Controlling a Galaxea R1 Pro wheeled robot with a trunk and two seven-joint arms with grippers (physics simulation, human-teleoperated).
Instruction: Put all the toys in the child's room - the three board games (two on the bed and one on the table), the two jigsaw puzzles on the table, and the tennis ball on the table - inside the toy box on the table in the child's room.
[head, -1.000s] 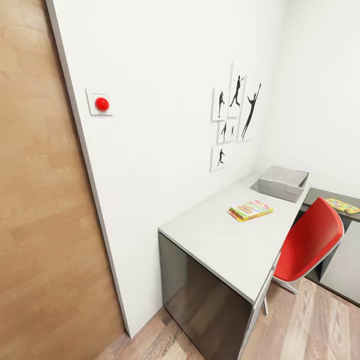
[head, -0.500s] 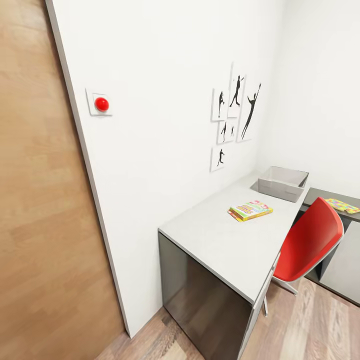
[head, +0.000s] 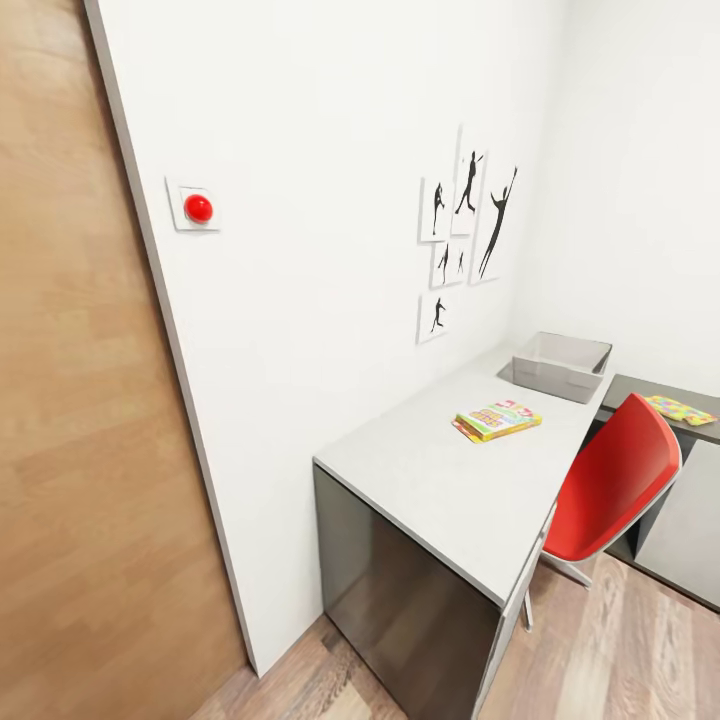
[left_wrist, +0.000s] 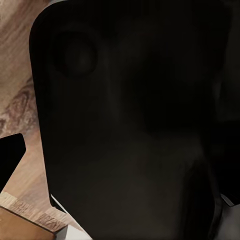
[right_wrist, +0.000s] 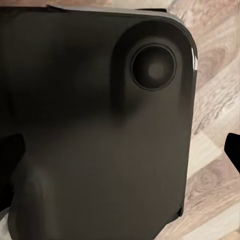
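The toy box (head: 557, 366) is sitting seemingly empty on the table (head: 450, 480), a board game (head: 498, 419) lying beside it, a puzzle (head: 680, 409) beyond; nothing looks packed yet. Jaw states: cannot tell.

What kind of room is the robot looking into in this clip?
Most likely a child's bedroom or study corner: a long desk along a white wall, a red chair pulled up to it, black sports silhouette pictures above, and a colourful board game near a grey bin.

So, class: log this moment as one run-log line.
phase: approaching | table: board game, toy box apart | cabinet: jigsaw puzzle | red chair at table
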